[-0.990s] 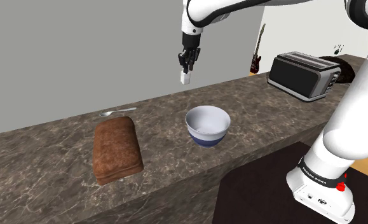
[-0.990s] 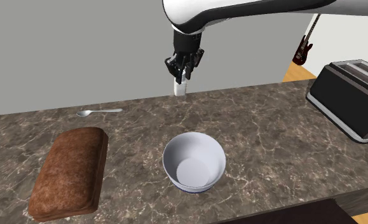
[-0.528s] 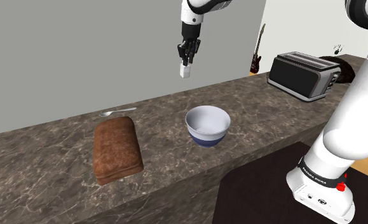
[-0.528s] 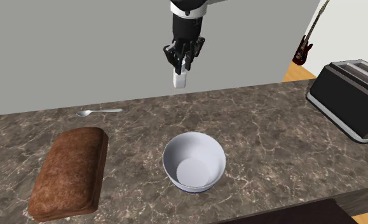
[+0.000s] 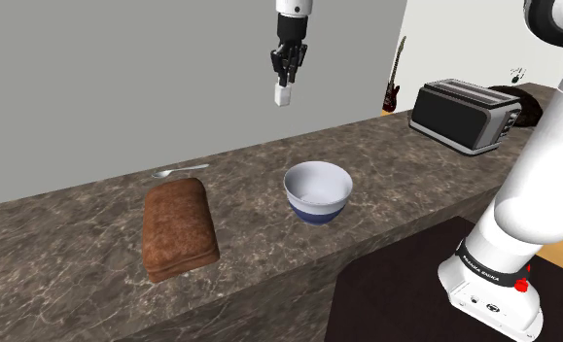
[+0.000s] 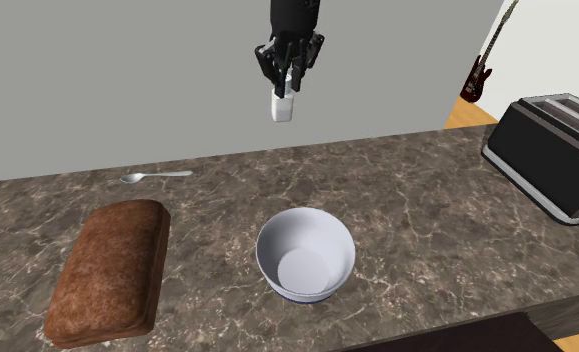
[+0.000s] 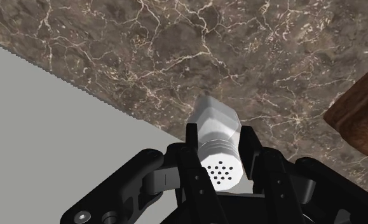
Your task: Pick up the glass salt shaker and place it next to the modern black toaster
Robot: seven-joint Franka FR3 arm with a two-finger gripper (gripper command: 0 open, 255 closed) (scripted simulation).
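Observation:
A small white salt shaker [image 5: 283, 95] [image 6: 281, 107] [image 7: 215, 129] with a perforated cap hangs high above the back edge of the marble counter [image 5: 386, 170], upright. My black gripper [image 5: 285, 80] [image 6: 286, 85] [image 7: 218, 156] is shut on it, clasping its upper part between both fingers. The black toaster [image 5: 462, 115] [image 6: 555, 152] with silver trim stands at the far right end of the counter in both exterior views, well away from the shaker.
A white bowl [image 5: 318, 192] [image 6: 305, 254] sits mid-counter below and in front of the gripper. A brown bread loaf [image 5: 178, 228] [image 6: 110, 270] [image 7: 360, 114] lies to its left, a metal spoon [image 5: 177, 171] [image 6: 156, 176] behind it. A grey wall backs the counter; a guitar [image 5: 395, 80] hangs beyond.
The gripper has risen straight up with the salt shaker held in it, lifting it farther above the counter. Nothing else has moved.

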